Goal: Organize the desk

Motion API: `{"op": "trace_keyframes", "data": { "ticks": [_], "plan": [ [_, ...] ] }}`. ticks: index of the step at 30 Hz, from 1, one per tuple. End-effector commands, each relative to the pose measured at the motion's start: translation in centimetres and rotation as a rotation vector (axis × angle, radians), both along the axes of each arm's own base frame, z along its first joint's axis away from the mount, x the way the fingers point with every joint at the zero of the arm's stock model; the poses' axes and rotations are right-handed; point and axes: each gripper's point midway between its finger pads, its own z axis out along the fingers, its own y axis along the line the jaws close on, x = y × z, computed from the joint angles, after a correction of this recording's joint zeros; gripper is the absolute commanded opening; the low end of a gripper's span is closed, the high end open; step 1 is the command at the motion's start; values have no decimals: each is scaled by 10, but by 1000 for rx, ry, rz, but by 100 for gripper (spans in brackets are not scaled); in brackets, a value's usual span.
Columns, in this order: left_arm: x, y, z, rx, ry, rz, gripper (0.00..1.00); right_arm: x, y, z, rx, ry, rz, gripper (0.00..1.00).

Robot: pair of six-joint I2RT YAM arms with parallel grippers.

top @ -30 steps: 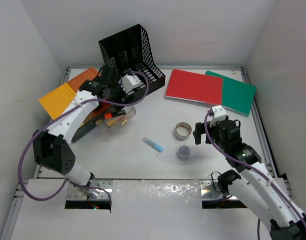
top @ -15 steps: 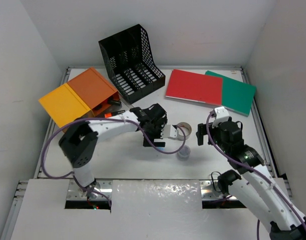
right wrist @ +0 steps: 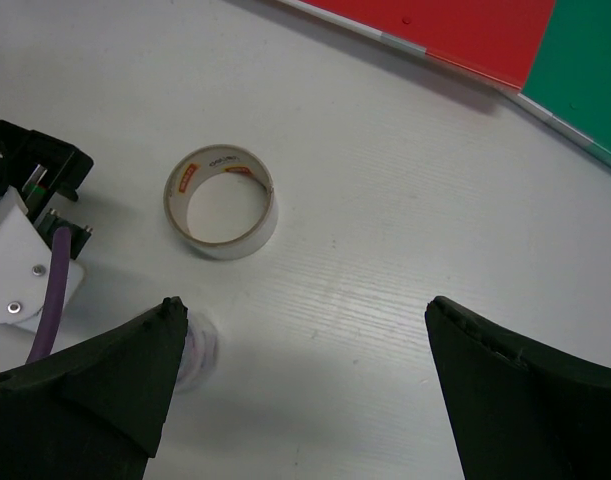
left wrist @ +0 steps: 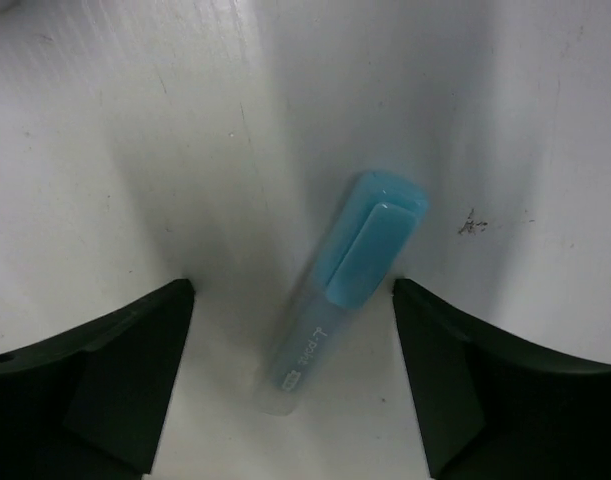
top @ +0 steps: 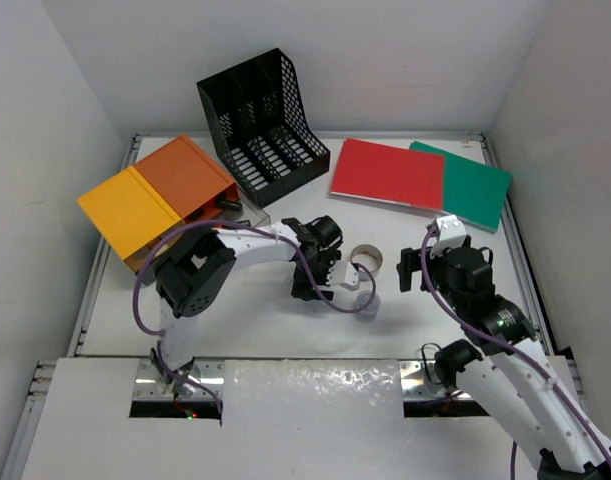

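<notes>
The left pincer [left wrist: 293,300] stands open with nothing in its hold, one jaw on each side of a blue pen [left wrist: 350,260] that lies flat on the bench [top: 235,320], the white top spread under everything in view. The step looks to be picking up this pen. It lies at a slant between the jaws, not square to them, so a small turn of the wrist first would probably let the pads close straight across the barrel instead of nudging it round. I would also come down until the tips almost meet the bench, as the pen is low and round and may roll away. Close on the middle, below the cap. Just beside it are a tape roll [top: 365,261] and the right pincer [right wrist: 305,330], which hangs wide open and empty, so the lift should go straight up. The orange box [top: 155,195] and black mesh rack [top: 265,125] at the far left seem likely places for it.
</notes>
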Motion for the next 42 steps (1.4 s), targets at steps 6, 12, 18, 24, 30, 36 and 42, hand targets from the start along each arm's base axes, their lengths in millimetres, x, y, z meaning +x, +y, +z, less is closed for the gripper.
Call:
{"op": "trace_keyframes", "data": {
  "ticks": [6,12,18,24,30,36,42],
  "plan": [
    [-10,-8,-7,-27,75,29,11,5,0,16,10,-52,0,99],
    [33,-30,95,-250,-74,262,0,6,0,17,12,-55,-4,99],
    [75,-5,237,-504,-266,457,0,7,1,17,14,-58,-3,99],
    [131,105,293,-482,-488,733,0,10,6,16,26,-55,15,99],
    [144,175,243,-358,-446,827,0,13,13,13,35,-43,34,99],
    [150,198,196,-281,-416,834,0,14,19,8,45,-21,56,99],
    [140,204,169,-212,-388,774,14,15,27,4,56,-6,96,99]
  ]
}}
